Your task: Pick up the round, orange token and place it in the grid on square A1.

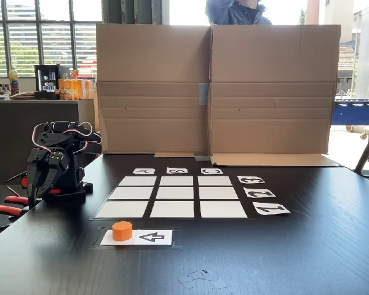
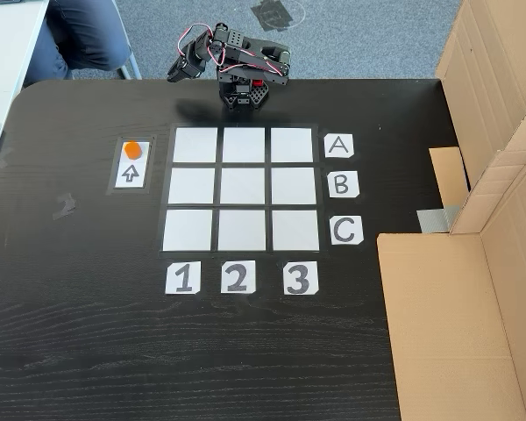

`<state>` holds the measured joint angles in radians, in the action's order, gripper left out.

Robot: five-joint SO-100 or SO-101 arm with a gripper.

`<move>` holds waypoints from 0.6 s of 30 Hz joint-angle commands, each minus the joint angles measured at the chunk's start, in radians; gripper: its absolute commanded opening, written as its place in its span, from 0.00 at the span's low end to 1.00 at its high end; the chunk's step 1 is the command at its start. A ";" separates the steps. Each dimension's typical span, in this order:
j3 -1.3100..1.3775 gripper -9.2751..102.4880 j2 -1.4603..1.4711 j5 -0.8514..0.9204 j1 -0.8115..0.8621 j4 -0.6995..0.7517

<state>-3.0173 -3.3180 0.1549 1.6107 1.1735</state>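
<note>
The orange token (image 1: 122,230) (image 2: 133,148) stands upright on one end of the white arrow card (image 1: 150,237) (image 2: 131,171), the end the arrow points toward. That card lies on the black table (image 1: 283,258) (image 2: 79,333) just beside the grid (image 1: 176,195) (image 2: 241,193), apart from it by a strip of bare table. Square A1 (image 1: 122,209) (image 2: 195,145) is the grid corner nearest the card, and it is bare white paper. In the fixed view from above, the A-B-C labels (image 2: 340,187) run along the grid's far side from the card and the 1-2-3 labels (image 2: 237,277) along its lower side. The arm (image 1: 55,161) (image 2: 237,66) sits folded at the table edge next to the grid's A row, clear of the grid. Its end effector (image 1: 38,187) (image 2: 179,70) hangs downward, touching nothing, and its fingers are together. Cardboard walls (image 1: 215,89) (image 2: 491,202) stand past the grid's column 3. A seated person's legs (image 2: 83,35) are beyond the table corner nearest the card
</note>
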 commanded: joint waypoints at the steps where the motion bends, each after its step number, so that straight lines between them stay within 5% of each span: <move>1: 0.015 0.15 -0.003 0.005 -0.006 -0.021; 18: 0.423 0.17 0.491 0.003 -0.035 -0.025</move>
<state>-2.7013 -2.8977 0.1611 1.5877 1.1290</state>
